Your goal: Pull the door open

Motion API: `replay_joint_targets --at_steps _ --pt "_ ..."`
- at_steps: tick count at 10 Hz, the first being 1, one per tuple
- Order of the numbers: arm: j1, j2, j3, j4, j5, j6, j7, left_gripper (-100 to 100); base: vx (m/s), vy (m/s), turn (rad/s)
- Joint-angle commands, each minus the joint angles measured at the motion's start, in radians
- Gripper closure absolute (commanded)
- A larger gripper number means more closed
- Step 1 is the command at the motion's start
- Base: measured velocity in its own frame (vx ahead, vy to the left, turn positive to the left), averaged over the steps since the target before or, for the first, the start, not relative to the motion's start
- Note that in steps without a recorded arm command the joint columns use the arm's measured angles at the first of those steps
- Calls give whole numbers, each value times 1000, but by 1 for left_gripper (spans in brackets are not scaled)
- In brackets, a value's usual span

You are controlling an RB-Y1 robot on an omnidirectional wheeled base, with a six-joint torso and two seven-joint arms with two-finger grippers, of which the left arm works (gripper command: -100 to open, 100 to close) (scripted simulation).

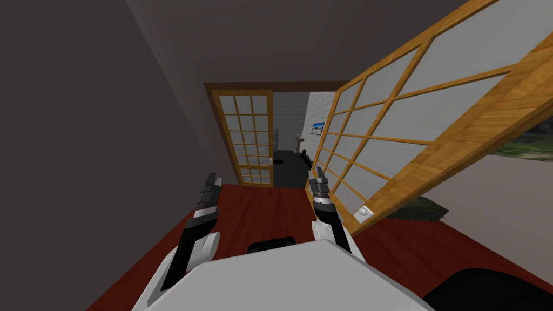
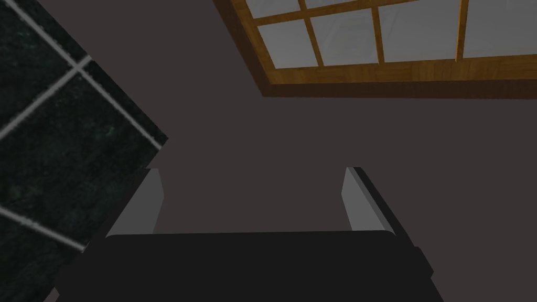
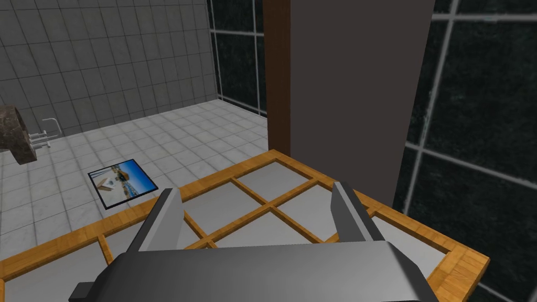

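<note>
A wood-framed door leaf (image 1: 410, 124) with pale grid panes stands swung wide toward me on the right, with a small silver handle (image 1: 363, 211) near its low edge. The other leaf (image 1: 248, 137) stands shut in the dark brown frame. My right gripper (image 1: 319, 173) is open beside the swung leaf's edge, holding nothing; in its wrist view the right gripper (image 3: 254, 191) hangs just over the leaf's grid (image 3: 293, 173). My left gripper (image 1: 211, 178) is also open and empty; in its wrist view the left gripper (image 2: 251, 170) faces a dark wall below the shut leaf (image 2: 367, 47).
Through the doorway lies a tiled bathroom with a pedestal basin (image 1: 298, 143) and a small blue picture (image 1: 318, 128) on its wall. A dark grey wall (image 1: 81, 135) runs close on my left. Red-brown wood floor (image 1: 259, 208) lies ahead, and a dark mat (image 1: 426, 208) behind the swung leaf.
</note>
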Motion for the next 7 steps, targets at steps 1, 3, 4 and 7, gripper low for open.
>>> replay_joint_targets --at_steps 1,3,4,7 --pt "-6 8 8 32 -6 -12 -29 -100 105 -19 -54" --pt "-15 17 17 70 -14 -24 -66 -100 99 -29 -50" --pt "-19 21 21 90 -19 -30 -86 -100 105 -40 -50" --pt "-34 33 35 152 -33 -49 -145 -100 88 -33 -57"
